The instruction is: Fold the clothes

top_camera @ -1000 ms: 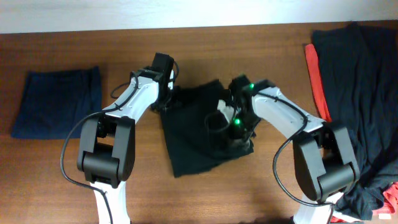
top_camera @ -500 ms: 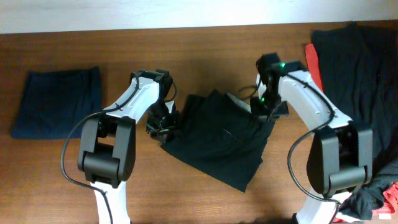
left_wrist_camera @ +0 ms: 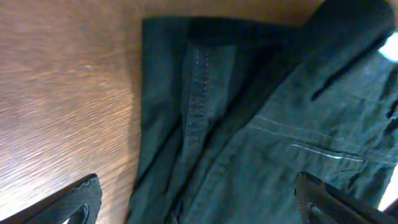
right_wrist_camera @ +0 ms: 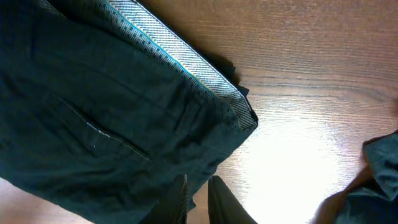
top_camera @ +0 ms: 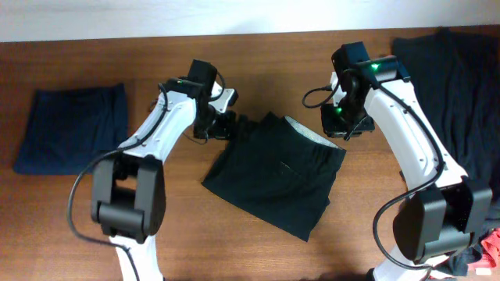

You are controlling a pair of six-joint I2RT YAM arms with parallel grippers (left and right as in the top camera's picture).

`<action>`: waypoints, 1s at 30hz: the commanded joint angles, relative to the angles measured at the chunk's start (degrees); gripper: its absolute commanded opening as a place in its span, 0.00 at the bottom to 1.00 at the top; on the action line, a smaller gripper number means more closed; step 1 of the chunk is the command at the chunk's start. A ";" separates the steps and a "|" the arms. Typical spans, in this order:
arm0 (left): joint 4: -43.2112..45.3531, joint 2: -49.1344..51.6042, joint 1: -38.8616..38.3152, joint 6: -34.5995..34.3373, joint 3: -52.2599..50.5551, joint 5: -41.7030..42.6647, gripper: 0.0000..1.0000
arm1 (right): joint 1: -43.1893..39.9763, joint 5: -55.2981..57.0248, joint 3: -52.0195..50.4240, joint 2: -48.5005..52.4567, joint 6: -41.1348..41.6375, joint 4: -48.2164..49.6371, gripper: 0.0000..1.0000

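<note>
L wrist cam: L gripper (left_wrist_camera: pixel 196 186) has its fingers (left_wrist_camera: pixel 74 202) spread wide, one at each bottom corner of the view, nothing btwn them. It hangs over the black shorts (left_wrist_camera: pixel 249 143), above a rumpled edge w/ a stitched seam (left_wrist_camera: pixel 196 93) running top to bottom. Can't tell if the tips touch the cloth. Bare wood of the table (left_wrist_camera: pixel 62 93) shows to one side. R wrist cam: R gripper (right_wrist_camera: pixel 198 186) has its fingers (right_wrist_camera: pixel 224 199) drawn almost together, only a thin slit left, and no fabric caught in it. It sits over the shorts' edge, near the corner where the pale dotted waistband lining (right_wrist_camera: pixel 180 62) is turned outward. A dark fold of other cloth sits at the view's far side, apart from the shorts. Overhead: the shorts lie spread roughly flat mid-table, skewed diagonally, w/ the hem corner nearest the arm bases and the waistband on the far side, toward the R arm. The pale lining shows along that far edge. L gripper (top_camera: pixel 223 125) is at the shorts' far L corner and R gripper (top_camera: pixel 344 129) is just beside the waistband's R end. Both arms reach in from the near edge. Out on the L, well apart from the shorts, a folded navy garment (top_camera: pixel 74 129) lies flat. On the R side a pile of black clothes (top_camera: pixel 461 94) runs from the near corner to the far edge, w/ a red scrap (top_camera: pixel 492 238) poking out near the bottom corner.
</note>
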 commanded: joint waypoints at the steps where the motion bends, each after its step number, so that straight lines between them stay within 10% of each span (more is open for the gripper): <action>1: 0.39 5.29 -0.37 3.80 0.13 8.24 0.99 | 0.22 0.94 1.11 -1.22 0.50 -0.39 0.16; 7: -1.03 10.23 -3.80 3.76 0.13 11.19 0.92 | 0.22 0.85 1.11 -1.22 0.48 -0.48 0.17; 12: -1.64 10.43 -5.62 3.74 0.66 8.46 0.02 | 0.15 1.57 1.11 -1.22 0.46 -0.50 0.16; 30: -27.63 -7.23 13.60 -0.26 21.90 -46.58 0.00 | -8.41 3.41 1.11 -1.22 0.46 -3.52 0.16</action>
